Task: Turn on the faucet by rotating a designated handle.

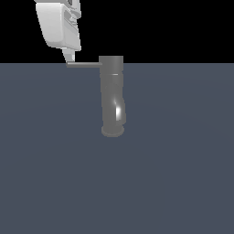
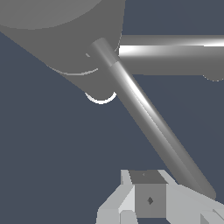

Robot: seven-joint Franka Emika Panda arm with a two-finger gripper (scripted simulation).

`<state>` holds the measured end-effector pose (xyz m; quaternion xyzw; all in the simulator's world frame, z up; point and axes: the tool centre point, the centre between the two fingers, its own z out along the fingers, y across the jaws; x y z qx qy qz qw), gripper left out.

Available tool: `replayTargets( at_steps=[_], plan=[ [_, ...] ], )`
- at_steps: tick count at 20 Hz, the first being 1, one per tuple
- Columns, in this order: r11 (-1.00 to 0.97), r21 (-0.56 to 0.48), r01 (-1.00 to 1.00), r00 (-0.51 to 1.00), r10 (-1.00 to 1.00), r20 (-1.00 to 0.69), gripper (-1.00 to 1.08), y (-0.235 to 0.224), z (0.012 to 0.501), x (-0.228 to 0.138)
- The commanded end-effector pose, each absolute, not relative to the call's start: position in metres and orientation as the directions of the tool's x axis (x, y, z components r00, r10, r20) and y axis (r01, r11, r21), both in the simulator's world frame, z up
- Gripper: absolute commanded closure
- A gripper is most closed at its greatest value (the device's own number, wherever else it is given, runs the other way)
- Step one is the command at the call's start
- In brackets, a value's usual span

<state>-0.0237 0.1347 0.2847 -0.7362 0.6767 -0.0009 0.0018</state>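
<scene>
Closest to the wrist camera, we see only the pale tips of the gripper (image 2: 151, 199), cut off by the picture's edge; we cannot tell whether the jaws are open or closed, and nothing shows them clasping anything; the far tip of the handle (image 2: 148, 122) lies just beside one finger (image 2: 192, 205), though we cannot be sure they touch. From there the handle runs as a straight grey bar, with a bright streak along it, back to the wide grey top of the faucet (image 2: 57, 39), which fills the corner and is itself cropped.

In the exterior view, the gripper (image 1: 69, 57) hangs from the top edge, its upper body out of sight, its narrow tip meeting the outer end of the handle (image 1: 83, 65); the handle lies level, its long axis pointing toward the exterior view's left from the top of the faucet (image 1: 112, 96). We see the faucet standing upright near the middle of the flat dark blue-grey floor (image 1: 183, 183), slightly bent halfway down, with a highlight above its round base; behind it all is black.
</scene>
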Motion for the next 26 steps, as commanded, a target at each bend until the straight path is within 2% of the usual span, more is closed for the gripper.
replayTargets(
  at_steps=[1, 26],
  plan=[
    [-0.086, 0.000, -0.996, 0.086, -0.996, 0.000, 1.08, 0.135, 0.285, -0.031],
    [-0.086, -0.001, -0.996, 0.086, -0.996, 0.000, 1.08, 0.057, 0.285, -0.087]
  ],
)
